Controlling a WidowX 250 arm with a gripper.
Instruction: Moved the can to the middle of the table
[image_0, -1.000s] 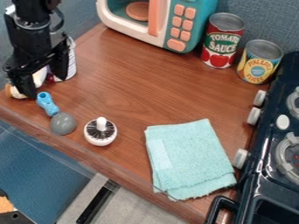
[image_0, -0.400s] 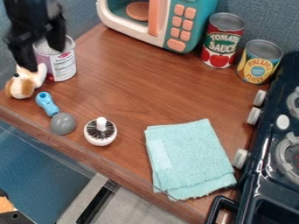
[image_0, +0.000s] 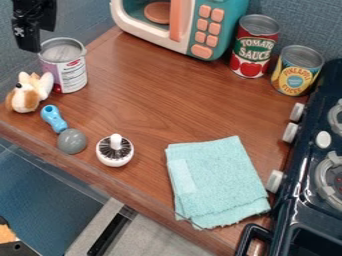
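A brown wood-grain table (image_0: 147, 95) spans the middle, its near edge slanting down to the right. Blue, fabric-like walls (image_0: 300, 20) stand behind it; below the near edge lie a blue surface (image_0: 40, 185) and pale grey panels. A dark stove (image_0: 308, 165) with white knobs takes the right side. The teal microwave (image_0: 227, 30) stands at the back, and a folded aqua cloth (image_0: 217, 180) lies near the front, left of the stove. The gripper (image_0: 28, 35) hangs at the upper left, near the white can (image_0: 69, 70); it is apart. That can stands upright at the table's left end; a red can (image_0: 252, 50) and yellow can (image_0: 294, 77) stand at the back right. Smaller still are a toy dog (image_0: 28, 95), a blue-handled utensil (image_0: 72, 141) and a round brush (image_0: 115, 150).
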